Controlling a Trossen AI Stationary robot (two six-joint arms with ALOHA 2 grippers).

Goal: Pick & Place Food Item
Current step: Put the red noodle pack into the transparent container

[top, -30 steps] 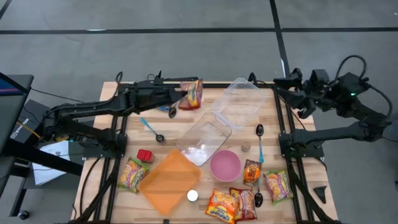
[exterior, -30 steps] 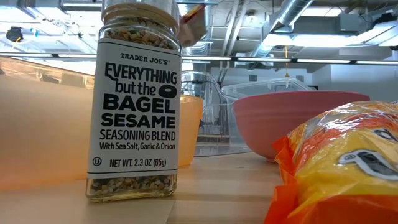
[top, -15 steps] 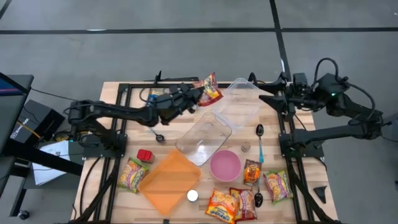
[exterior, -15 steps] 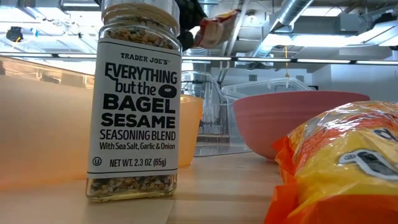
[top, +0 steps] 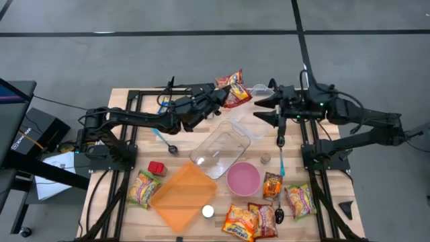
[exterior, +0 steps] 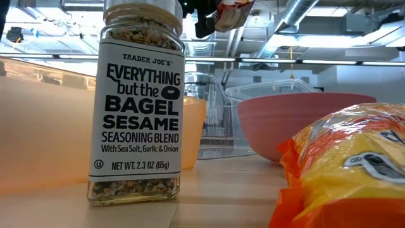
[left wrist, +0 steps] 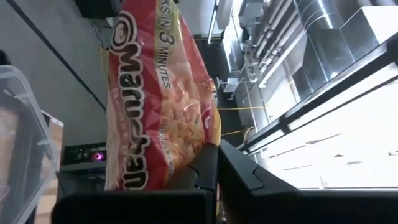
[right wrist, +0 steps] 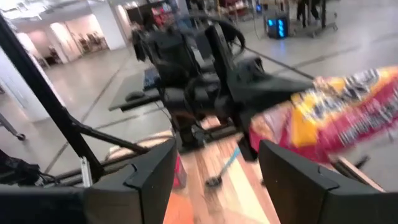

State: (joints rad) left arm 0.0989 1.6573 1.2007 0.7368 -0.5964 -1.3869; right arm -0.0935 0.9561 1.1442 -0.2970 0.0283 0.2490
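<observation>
A ramen packet (top: pixel 232 89) is held aloft beyond the clear container (top: pixel 220 148), clamped by one edge in the left gripper (top: pixel 216 99). The right gripper (top: pixel 266 111), fingers apart, is pointed at it from beside the container's far end. A handover looks intended; the packet's free edge should be taken squarely before release. The left wrist view shows the pinch itself.

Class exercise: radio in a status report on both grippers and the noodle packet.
Left gripper shut on noodle packet, held above table. Right gripper open, facing packet, not touching. Nothing between them.
</observation>
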